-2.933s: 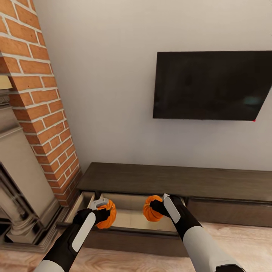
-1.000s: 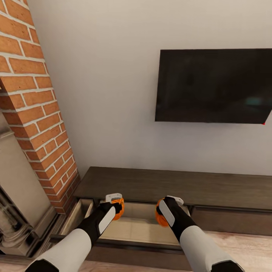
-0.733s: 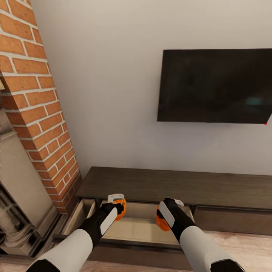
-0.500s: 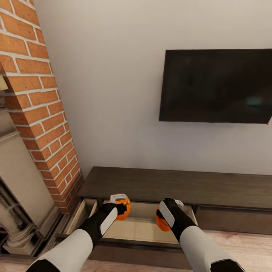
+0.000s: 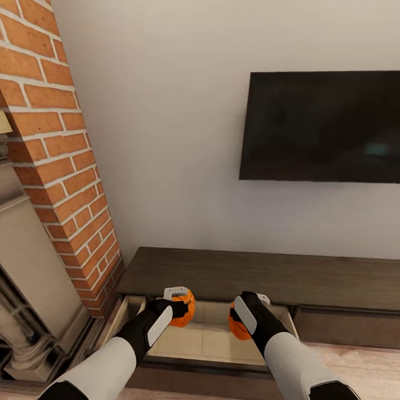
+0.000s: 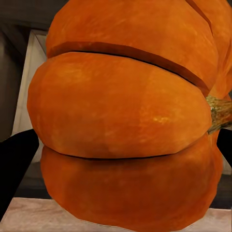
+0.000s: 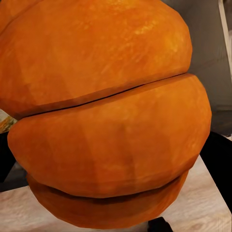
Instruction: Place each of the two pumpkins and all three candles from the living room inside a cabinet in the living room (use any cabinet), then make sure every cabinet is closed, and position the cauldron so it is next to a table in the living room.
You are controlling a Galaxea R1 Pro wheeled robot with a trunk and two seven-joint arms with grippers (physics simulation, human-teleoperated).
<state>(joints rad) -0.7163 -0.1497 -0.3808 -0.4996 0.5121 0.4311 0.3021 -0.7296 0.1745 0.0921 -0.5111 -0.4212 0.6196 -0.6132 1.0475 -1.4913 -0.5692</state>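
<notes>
Both arms reach forward over the open drawer [image 5: 211, 339] of the long dark-brown cabinet [image 5: 261, 275], whose pale wood inside shows between and below them. The left hand [image 5: 179, 303] is clamped on a pumpkin [image 5: 184, 308] — orange, ribbed — held above the drawer's back left part, just in front of the cabinet's top edge. The right hand [image 5: 244, 314] grips the second pumpkin [image 5: 238, 326], which hangs over the drawer's middle, largely hidden behind the black wrist. The two pumpkins sit at much the same height, apart from one another. In the left wrist view the held pumpkin [image 6: 125, 125] lies on its side with its stem pointing sideways; in the right wrist view the other pumpkin [image 7: 106, 121] bulges between dark fingers. A black television [image 5: 322, 126] hangs on the white wall above the cabinet, and a brick chimney breast [image 5: 50, 128] — with a stone fireplace surround [image 5: 28, 266] — stands at the left.
</notes>
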